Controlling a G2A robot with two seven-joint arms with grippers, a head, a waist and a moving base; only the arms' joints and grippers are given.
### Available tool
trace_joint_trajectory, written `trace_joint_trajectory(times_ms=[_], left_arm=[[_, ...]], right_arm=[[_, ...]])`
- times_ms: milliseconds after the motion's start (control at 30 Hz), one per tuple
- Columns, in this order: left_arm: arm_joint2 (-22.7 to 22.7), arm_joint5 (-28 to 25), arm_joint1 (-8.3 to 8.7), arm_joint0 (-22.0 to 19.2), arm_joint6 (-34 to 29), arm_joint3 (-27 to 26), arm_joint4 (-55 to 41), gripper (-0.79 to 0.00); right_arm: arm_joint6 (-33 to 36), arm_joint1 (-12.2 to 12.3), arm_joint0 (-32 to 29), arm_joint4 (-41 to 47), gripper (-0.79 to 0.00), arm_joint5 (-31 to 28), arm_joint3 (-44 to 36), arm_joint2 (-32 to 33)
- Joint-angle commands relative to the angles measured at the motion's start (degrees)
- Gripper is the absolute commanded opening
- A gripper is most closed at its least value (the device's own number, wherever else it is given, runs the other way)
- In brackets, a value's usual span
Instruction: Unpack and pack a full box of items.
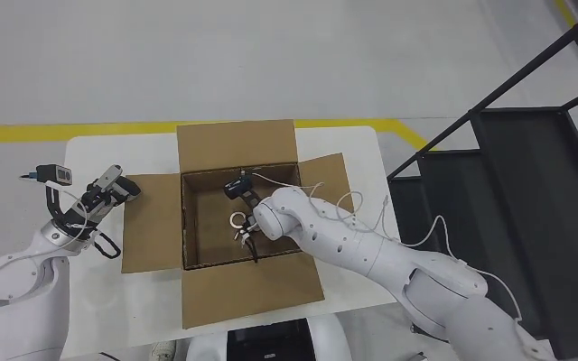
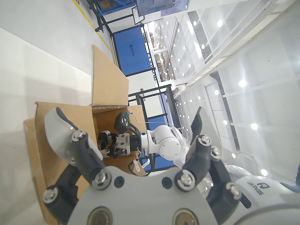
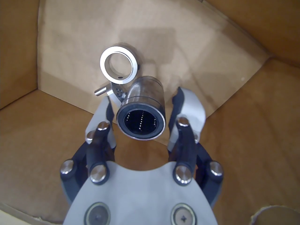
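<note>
A white table (image 1: 361,144) carries an open cardboard box (image 1: 237,144), flaps spread flat.

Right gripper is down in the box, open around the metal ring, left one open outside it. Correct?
Not the ring: the right wrist view shows the right gripper in the box open around the metal cylinder, with the ring beside it. The left gripper is open outside.

One cardboard box (image 1: 237,144) on one table (image 1: 108,153), its four flaps folded out at 12, 3, 6 and 9 o'clock. Three metal parts lie inside: one ring (image 3: 118,64), one cylinder (image 3: 144,90), one small pin piece (image 3: 103,91). Two tools: left tool (image 1: 125,180), right tool (image 3: 143,100).
</note>
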Motion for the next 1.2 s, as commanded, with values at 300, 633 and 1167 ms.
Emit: trace_joint_trajectory(times_ms=[300, 633, 1167], left_arm=[[0.0, 0.0, 0.00, 0.0, 0.0, 0.0, 0.0, 0.000], [0.0, 0.0, 0.00, 0.0, 0.0, 0.0, 0.0, 0.000], [0.0, 0.0, 0.00, 0.0, 0.0, 0.0, 0.0, 0.000]], right_arm=[[4.2, 3.1, -4.8, 0.5, -0.785, -1.2, -14.0, 9.2], [9.7, 10.0, -19.1, -0.6, -0.785, -6.3, -38.6, 32.1], [6.2, 14.5, -45.1, -2.5, -0.785, -4.7, -56.0, 69.5]])
